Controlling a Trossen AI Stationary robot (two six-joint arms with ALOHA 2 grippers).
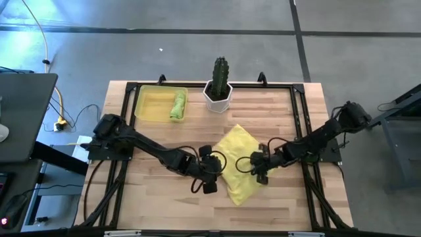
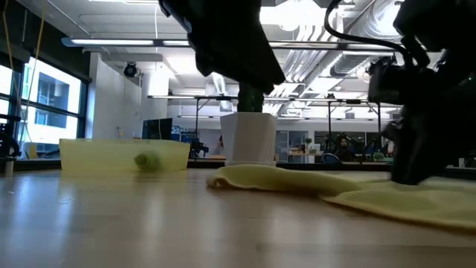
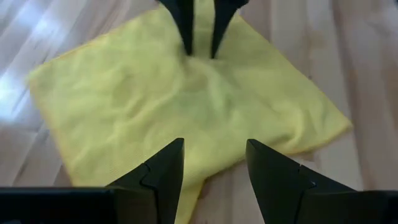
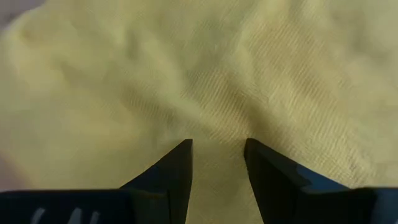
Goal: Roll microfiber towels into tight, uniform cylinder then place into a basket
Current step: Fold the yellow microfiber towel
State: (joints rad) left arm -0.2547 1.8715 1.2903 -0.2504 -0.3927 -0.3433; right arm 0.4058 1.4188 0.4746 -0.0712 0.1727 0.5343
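The pale yellow microfiber towel (image 1: pixel 235 164) lies spread on the wooden table, a little wrinkled, with one corner toward the cactus. My right gripper (image 1: pixel 258 164) stands open at the towel's right side with its fingertips down on the cloth (image 4: pixel 217 143). My left gripper (image 1: pixel 212 172) is open and hangs above the towel's left corner (image 3: pixel 214 143), clear of it. A lime green towel (image 1: pixel 177 105), rolled up, lies inside the yellow basket (image 1: pixel 150 105) at the far left. My right gripper sets its two fingertips (image 3: pixel 186 46) on the towel's top face near its right edge (image 3: pixel 200 62), the fingers apart and slanting down from the table's right side. Small wrinkles spread from the tips. The towel stays flat on the table; no fold shows between the fingers.
A white pot with a green cactus (image 1: pixel 218 89) stands at the far edge, just beyond the towel. A black frame (image 1: pixel 131 131) runs around the table top. Bare wood lies to the near left (image 1: pixel 151 191) and near right of the towel.
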